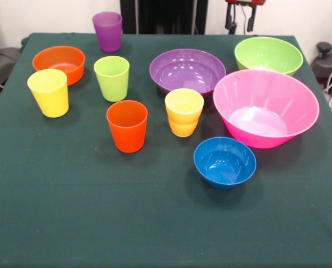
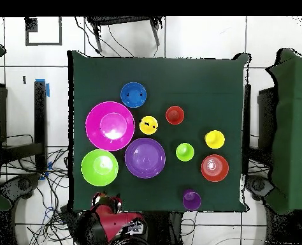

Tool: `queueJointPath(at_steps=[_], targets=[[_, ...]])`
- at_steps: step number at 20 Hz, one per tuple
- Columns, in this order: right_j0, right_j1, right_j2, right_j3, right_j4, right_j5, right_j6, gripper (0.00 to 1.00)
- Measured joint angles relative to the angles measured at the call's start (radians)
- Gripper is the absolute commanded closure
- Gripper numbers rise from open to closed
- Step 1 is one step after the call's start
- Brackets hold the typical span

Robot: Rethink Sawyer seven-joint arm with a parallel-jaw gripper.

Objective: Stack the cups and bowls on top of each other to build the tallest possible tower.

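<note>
1. Standing upright on the green tablecloth (image 1: 71, 212) are all the cups and bowls, spread out, with nothing stacked except perhaps one pair of cups.
2. The gripper (image 1: 241, 17) shows only as red and black parts at the top edge of the front view, drawn back off the table; I cannot tell whether it is released or clenched, and it holds nothing that I can see.
3. The overhead view shows the red arm (image 2: 112, 223) folded up beyond the table's edge, near the green bowl (image 2: 99, 167).
4. The big pink bowl (image 1: 265, 108) sits at one side, touching or just beside the purple bowl (image 1: 187, 71), with the green bowl just behind it.
5. The small blue bowl (image 1: 225, 162) stands in front of the pink one, apart from it.
6. The yellow-orange cup (image 1: 183, 112) stands just beside the purple bowl's front rim; a ridge around its middle suggests two cups nested, though I cannot be sure.
7. The orange cup (image 1: 126, 125) stands near it, and the green cup (image 1: 111, 77) just behind that.
8. The yellow cup (image 1: 48, 92) stands just in front of the orange bowl (image 1: 58, 62), overlapping it from this side.
9. The purple cup (image 1: 107, 31) stands alone at the table's far edge.
</note>
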Motion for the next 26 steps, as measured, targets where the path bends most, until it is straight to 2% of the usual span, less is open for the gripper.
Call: queueJointPath(at_steps=[7,20,26], targets=[[0.004,0.032,0.002,0.0,0.035,-0.068,0.041,0.0],[-0.002,0.09,0.013,0.0,0.037,-0.124,0.112,0.0],[-0.015,0.078,0.032,0.0,0.037,-0.127,0.116,0.0]])
